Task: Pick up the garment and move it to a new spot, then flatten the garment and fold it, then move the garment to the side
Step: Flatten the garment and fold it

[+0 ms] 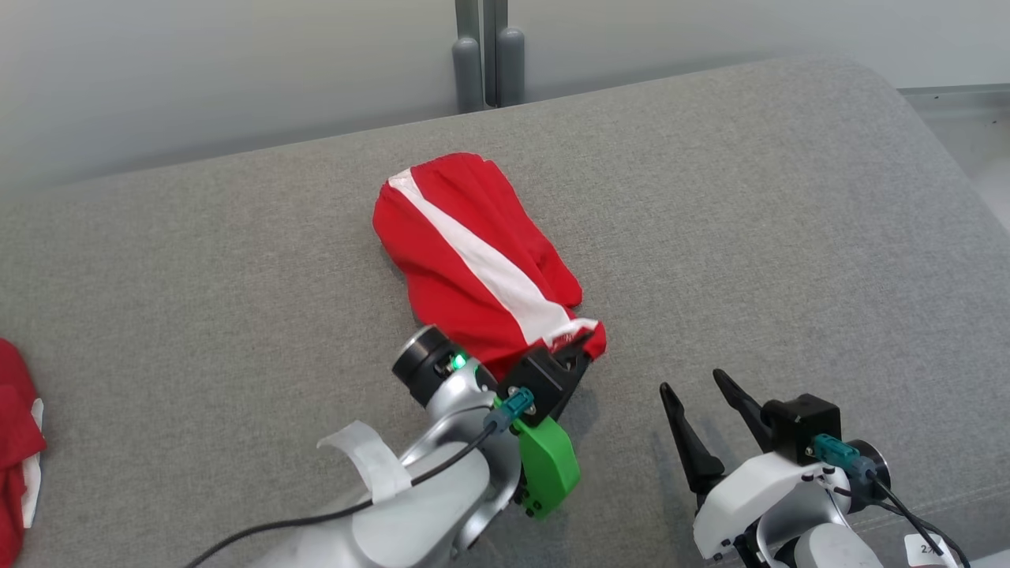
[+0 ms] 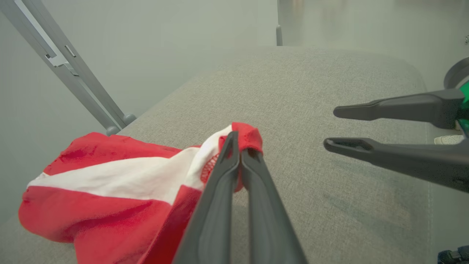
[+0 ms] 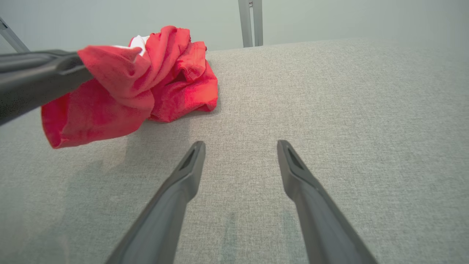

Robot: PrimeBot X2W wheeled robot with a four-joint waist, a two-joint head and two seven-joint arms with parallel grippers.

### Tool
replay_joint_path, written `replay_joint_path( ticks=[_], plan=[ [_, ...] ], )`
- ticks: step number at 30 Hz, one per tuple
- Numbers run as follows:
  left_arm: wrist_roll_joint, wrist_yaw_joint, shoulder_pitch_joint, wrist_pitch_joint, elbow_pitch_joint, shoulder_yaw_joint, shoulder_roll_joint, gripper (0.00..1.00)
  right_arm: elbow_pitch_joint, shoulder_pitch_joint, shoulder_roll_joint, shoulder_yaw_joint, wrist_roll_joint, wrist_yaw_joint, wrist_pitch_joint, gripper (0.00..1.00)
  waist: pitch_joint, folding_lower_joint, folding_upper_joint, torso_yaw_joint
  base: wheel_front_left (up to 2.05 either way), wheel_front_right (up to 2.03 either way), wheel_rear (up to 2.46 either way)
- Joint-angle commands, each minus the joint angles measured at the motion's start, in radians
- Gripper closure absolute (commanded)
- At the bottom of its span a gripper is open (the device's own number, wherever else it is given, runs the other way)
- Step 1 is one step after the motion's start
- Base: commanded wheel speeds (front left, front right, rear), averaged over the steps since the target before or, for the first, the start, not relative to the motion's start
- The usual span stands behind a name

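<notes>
Your left gripper (image 1: pixel 585 347), at the end of the pale forearm closest to the head camera, has its fingers (image 2: pixel 220 190) pressed together on the near corner of the garment (image 1: pixel 473 244). That corner is raised a little off the grey cushion (image 1: pixel 789 237). Your right gripper (image 1: pixel 694 386) hovers just beside it to the right, low over bare cushion, fingers spread wide and holding nothing.

The garment, red with a white stripe (image 1: pixel 481 264) running its length, lies in a loose, rumpled heap near the middle of the cushion, stretching away from the pinched corner toward the two grey posts (image 1: pixel 489 55) behind. A second red cloth (image 1: pixel 16 442) sits at the far left edge, well apart.

From the left wrist view the fingers close on a bunched fold where the stripe meets a patch of red mesh (image 2: pixel 209 168). From the right wrist view the cloth (image 3: pixel 165 84) droops in soft folds below the grip.

Expect it to behave as thin, light, limp fabric: no stiffness, no breakage risk, but it will sag, trail and drag on the textured cushion, and a pinch on one layer could slip. For the carry, the corner hold looks adequate. For flattening, you would likely want the free fingers on a second corner or hem along the same edge, so the cloth hangs open between both holds.
</notes>
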Motion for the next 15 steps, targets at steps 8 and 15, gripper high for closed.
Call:
replay_joint_path(
  ticks=[8, 15],
  plan=[
    [-0.136, -0.051, 0.137, 0.031, 0.023, 0.017, -0.036, 0.00, -0.009, 0.034, -0.001, -0.006, -0.008, 0.000, 0.015, 0.00, -0.043, 0.0000, 0.0000, 0.019, 0.00, 0.00, 0.00],
    [-0.198, -0.033, 0.188, 0.034, 0.005, 0.059, -0.001, 0.00, -0.027, 0.060, -0.001, -0.031, -0.014, 0.000, 0.023, 0.00, -0.062, 0.0000, 0.0000, 0.039, 0.00, 0.00, 0.00]
  ],
)
